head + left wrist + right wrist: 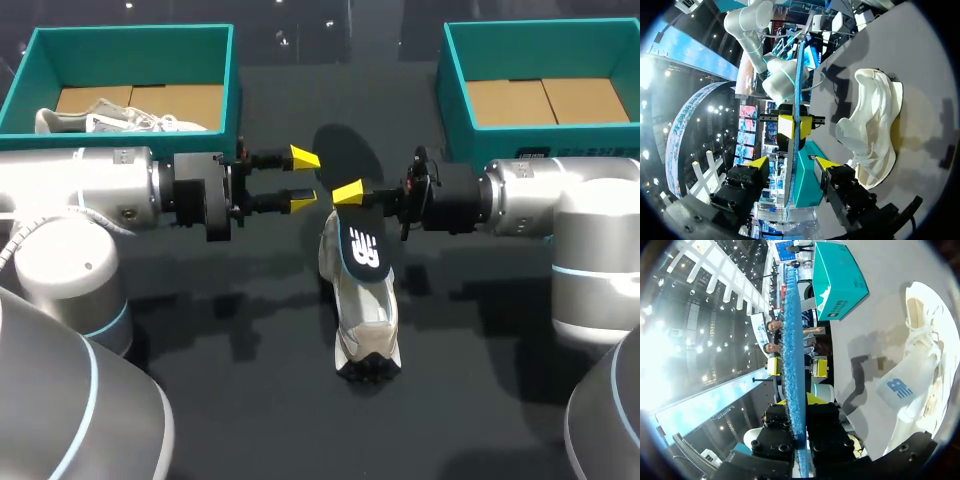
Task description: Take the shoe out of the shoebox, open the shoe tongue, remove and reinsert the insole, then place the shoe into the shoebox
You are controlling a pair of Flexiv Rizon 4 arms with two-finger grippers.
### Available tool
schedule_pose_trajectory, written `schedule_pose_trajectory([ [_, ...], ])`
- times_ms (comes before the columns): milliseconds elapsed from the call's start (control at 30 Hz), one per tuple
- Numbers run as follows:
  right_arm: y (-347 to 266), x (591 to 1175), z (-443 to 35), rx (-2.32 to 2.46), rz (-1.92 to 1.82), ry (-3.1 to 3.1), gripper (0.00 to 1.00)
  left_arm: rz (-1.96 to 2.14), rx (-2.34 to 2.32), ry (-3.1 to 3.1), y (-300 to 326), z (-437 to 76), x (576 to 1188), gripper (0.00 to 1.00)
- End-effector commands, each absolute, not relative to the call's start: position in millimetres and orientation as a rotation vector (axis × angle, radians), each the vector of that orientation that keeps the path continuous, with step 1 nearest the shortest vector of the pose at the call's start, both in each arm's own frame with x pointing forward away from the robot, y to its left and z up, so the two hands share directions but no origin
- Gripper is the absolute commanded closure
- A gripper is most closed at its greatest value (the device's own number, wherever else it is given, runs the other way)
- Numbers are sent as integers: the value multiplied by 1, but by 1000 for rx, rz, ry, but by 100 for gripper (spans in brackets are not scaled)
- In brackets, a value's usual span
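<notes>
Insole [360, 240] removed, pinched by right gripper [350, 195] above shoe [366, 322]; left gripper [303, 180] spread wide alongside; next, likely guide insole back inside

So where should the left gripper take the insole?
Likely mid-length, beside the right gripper's hold, coming from the left. The insole stands edge-on to the left gripper, its flat faces toward the open fingers, so closing would pinch across its thin section.
</notes>
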State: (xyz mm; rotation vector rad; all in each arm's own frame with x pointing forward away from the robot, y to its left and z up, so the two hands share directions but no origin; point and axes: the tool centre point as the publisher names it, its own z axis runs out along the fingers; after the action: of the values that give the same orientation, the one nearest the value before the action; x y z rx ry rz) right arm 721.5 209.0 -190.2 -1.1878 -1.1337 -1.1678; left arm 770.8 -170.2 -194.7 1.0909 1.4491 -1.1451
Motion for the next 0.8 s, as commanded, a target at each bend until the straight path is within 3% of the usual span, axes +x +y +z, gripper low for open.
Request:
schedule_pose_trajectory([
  [33,210,720,-192,-1183,-1161,-1135,100,-1140,1087,1441,-180,-198,771,51],
  [800,211,719,-195,-1155,-1154,-1137,100,-1138,1095,1436,-207,-201,771,60],
])
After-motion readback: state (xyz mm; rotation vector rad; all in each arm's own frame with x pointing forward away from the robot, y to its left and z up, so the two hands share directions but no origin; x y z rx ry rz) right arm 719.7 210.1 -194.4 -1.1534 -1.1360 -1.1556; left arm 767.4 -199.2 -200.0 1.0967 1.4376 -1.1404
